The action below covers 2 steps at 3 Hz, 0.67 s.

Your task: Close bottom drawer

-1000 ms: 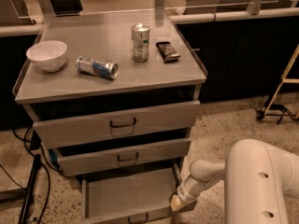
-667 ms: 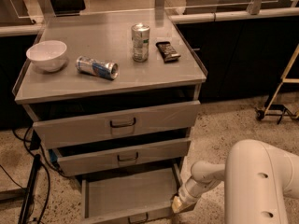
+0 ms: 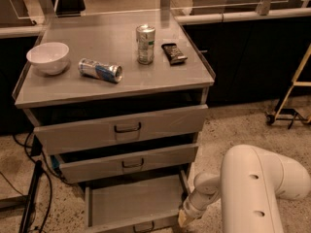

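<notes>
The bottom drawer is sticking far out of the cabinet, down at 6 o'clock under the middle drawer. The claw is hanging low by the drawer's right front corner, at 3 o'clock from its little handle. I cannot tell if the claw is wide or narrow. I think the arm is getting ready to push. Next it needs to press the front toward 12 o'clock, all the way in.

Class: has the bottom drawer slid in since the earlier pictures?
No. The bottom drawer sits equally far out beneath the middle drawer; the gripper is at its right front corner.
</notes>
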Each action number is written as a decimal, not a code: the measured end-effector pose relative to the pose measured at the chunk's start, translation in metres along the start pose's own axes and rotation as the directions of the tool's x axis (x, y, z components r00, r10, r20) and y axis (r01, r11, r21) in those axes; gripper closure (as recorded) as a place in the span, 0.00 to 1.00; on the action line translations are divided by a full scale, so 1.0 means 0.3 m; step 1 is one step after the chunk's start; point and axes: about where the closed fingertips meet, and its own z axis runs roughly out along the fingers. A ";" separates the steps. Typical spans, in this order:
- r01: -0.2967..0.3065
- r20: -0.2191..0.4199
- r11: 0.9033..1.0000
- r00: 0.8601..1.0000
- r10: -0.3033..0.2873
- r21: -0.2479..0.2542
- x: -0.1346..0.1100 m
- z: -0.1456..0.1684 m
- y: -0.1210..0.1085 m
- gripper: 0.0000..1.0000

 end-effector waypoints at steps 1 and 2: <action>-0.028 0.001 0.999 1.000 0.028 0.015 -0.034 0.053 -0.013 1.00; -0.039 0.025 0.999 0.999 0.039 0.018 -0.073 0.049 -0.017 1.00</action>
